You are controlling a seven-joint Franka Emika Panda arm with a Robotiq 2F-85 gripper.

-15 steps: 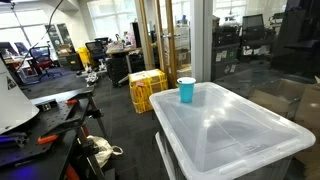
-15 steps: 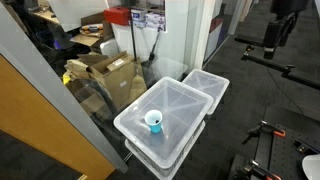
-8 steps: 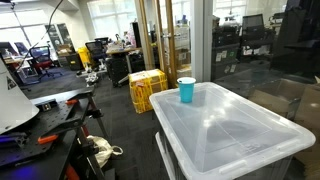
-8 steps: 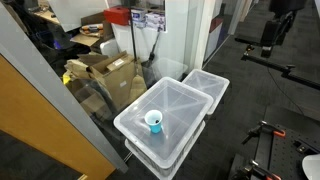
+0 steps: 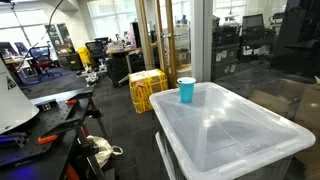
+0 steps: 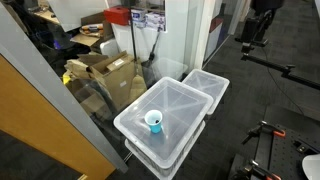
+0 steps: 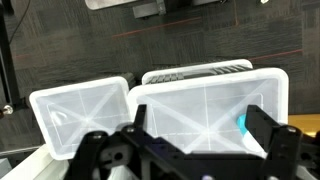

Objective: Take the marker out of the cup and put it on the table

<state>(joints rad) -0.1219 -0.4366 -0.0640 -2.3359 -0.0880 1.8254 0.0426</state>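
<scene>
Your hand (image 7: pixel 185 150) is spread wide. In the wrist view one dark finger (image 7: pixel 98 150) sits low on the left and the other low on the right, and nothing is held between them. You see only the white lids and a sliver of the cup through the gap.

The cup (image 6: pixel 153 122) stands upright on the bench (image 6: pixel 178 100), close to one corner of that translucent white lid and just inside its raised rim. In an exterior view the arm (image 6: pixel 260 20) hangs high at the top of the picture, well apart from the cup and off to the side of the bench rather than over it.

From the wrist camera the cup shows only as a sliver of light blue at the right side of the larger lid, just left of your right-hand finger and partly hidden by it. A second white lid (image 7: pixel 80 110) lies just beside the bench, on the side away from the cup.

In an exterior view the cup's whitish rim is plain, and a yellow crate (image 5: pixel 147 88) stands on the floor beyond the bench, near the cup's corner.

You cannot make out the marker in any view. The cup is too small to show what is inside it. No marker shows on the bench around the cup.
</scene>
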